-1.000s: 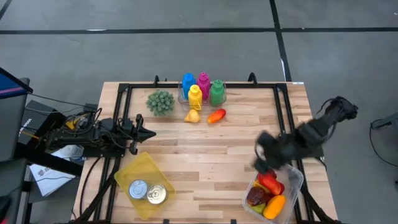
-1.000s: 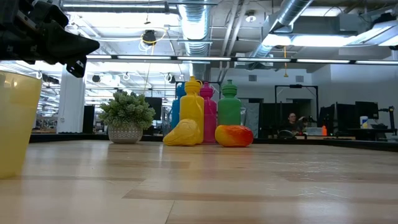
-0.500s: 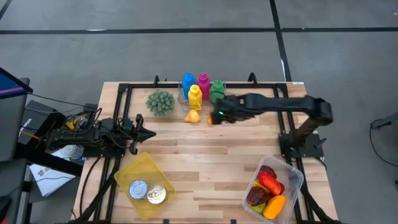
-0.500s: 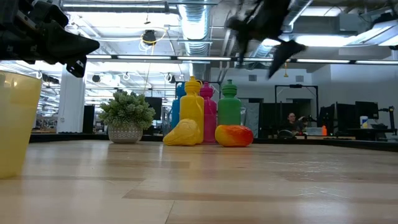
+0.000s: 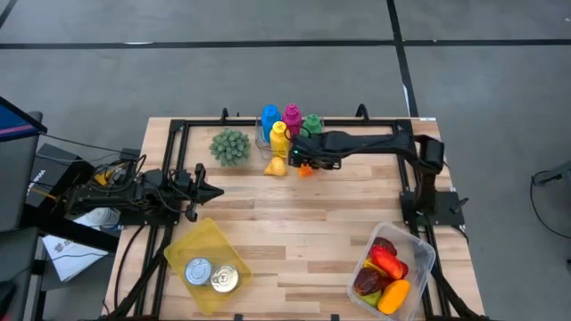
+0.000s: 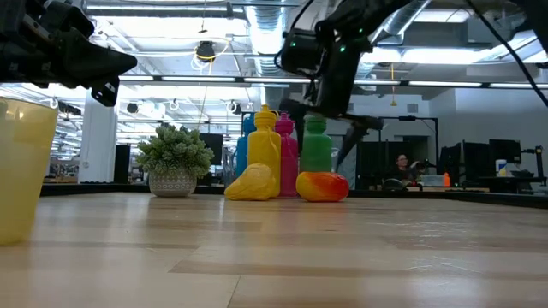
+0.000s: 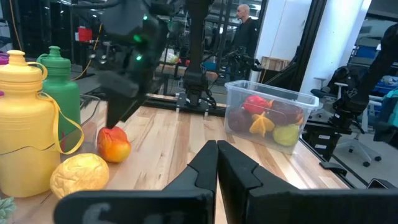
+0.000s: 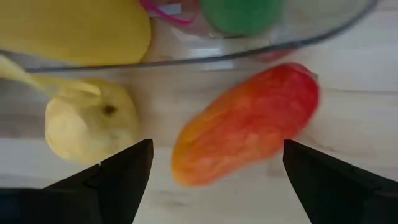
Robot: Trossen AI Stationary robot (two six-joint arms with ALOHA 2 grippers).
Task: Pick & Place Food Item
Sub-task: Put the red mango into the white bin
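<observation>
A red-orange mango-like fruit [image 5: 309, 168] lies on its side on the table at the far middle, next to a yellow fruit [image 5: 277, 166]. My right gripper [image 5: 303, 157] hovers open just above the mango and points steeply down. In the right wrist view its two fingers stand wide on either side of the mango [image 8: 245, 130], clear of it. In the low view the right gripper [image 6: 332, 128] hangs above the mango [image 6: 322, 186]. My left gripper [image 5: 211, 190] waits shut and level at the table's left.
Blue, magenta, yellow and green bottles [image 5: 290, 125] stand just behind the fruits, close to my right gripper. A small green plant [image 5: 230, 145] is to their left. A yellow bin [image 5: 192, 242] holds two cans at near left; a clear tub [image 5: 419, 259] of food sits at near right.
My right gripper has swung from above the clear tub at the near right across to the far middle. It has come down over the mango while rolling and tipping downward. Its fingers have stayed open. Nothing on the table has moved.
</observation>
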